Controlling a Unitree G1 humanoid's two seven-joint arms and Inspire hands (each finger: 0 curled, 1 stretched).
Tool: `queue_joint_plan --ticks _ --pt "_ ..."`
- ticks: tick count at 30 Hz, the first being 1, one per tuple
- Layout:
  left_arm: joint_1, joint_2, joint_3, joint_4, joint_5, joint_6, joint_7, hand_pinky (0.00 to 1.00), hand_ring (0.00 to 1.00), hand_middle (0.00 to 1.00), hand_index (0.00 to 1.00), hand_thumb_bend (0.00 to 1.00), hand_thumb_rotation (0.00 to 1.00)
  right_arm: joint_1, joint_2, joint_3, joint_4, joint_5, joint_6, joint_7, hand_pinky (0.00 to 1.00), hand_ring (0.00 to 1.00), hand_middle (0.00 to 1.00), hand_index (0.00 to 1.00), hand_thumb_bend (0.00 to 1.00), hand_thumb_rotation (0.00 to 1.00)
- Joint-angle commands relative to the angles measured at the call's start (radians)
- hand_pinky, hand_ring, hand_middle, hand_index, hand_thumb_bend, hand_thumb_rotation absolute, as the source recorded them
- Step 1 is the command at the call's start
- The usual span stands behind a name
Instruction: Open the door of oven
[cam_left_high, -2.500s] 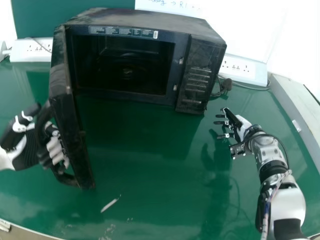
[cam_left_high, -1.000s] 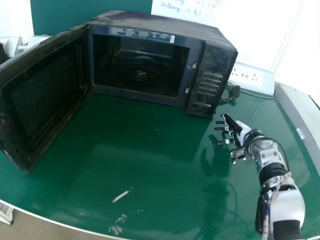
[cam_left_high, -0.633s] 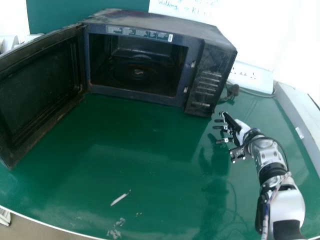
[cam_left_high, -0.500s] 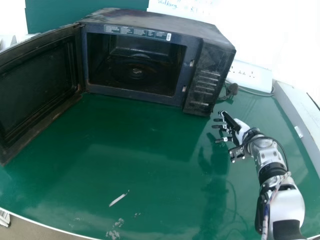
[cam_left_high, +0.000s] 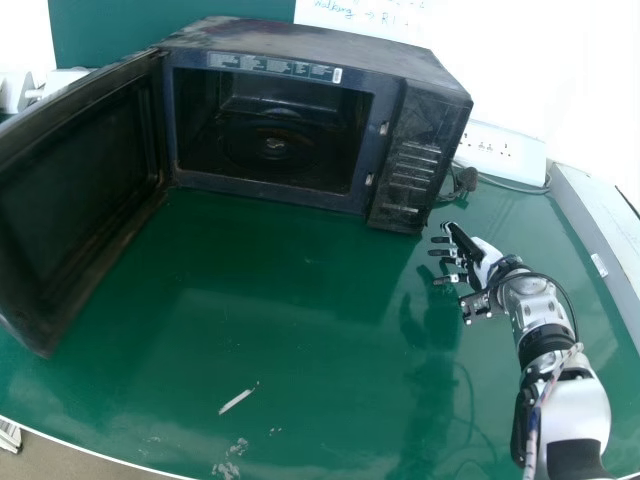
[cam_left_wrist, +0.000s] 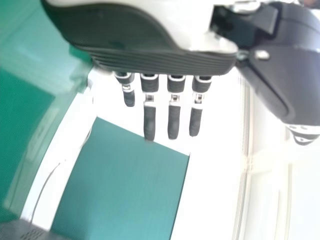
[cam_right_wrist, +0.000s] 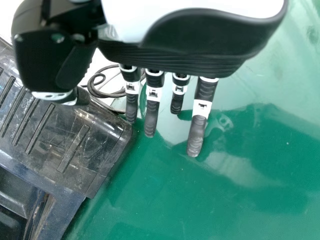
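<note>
The black oven (cam_left_high: 420, 150) stands at the back of the table, its door (cam_left_high: 80, 190) swung wide out to the left so the cavity shows. My right hand (cam_left_high: 482, 262) is over the table just in front of the oven's right end, apart from it, fingers extended. The right wrist view shows the right hand (cam_right_wrist: 195, 52) open beside the oven's control panel (cam_right_wrist: 50, 125). In the left wrist view my left hand (cam_left_wrist: 160, 55) has straight fingers and nothing in its grasp.
The green table (cam_left_high: 300, 330) carries a pale streak near its front. Behind the oven's right side lie a cable and a white socket strip (cam_left_high: 490, 148). A grey ledge (cam_left_high: 600, 225) runs along the right edge.
The left hand, earlier at the door's handle, has left the head view. The door has swung farther out to the left, with a slight shift back lately. The right hand is still.
</note>
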Motion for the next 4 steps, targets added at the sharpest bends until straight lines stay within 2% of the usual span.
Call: queue_joint_plan --ticks 1,4 --pt "-0.003 -0.005 0.006 -0.013 -0.005 -0.019 0.024 0.81 0.92 0.94 0.96 0.92 1.0 0.04 0.007 0.005 0.027 -0.009 0.026 0.013 0.71 0.77 0.78 0.86 0.56 0.53" --pt "-0.012 -0.006 0.011 -0.006 -0.011 -0.017 0.051 0.84 0.94 0.97 0.96 0.9 1.0 0.039 0.008 0.003 0.028 -0.007 0.03 0.007 0.69 0.75 0.77 0.86 0.55 0.52"
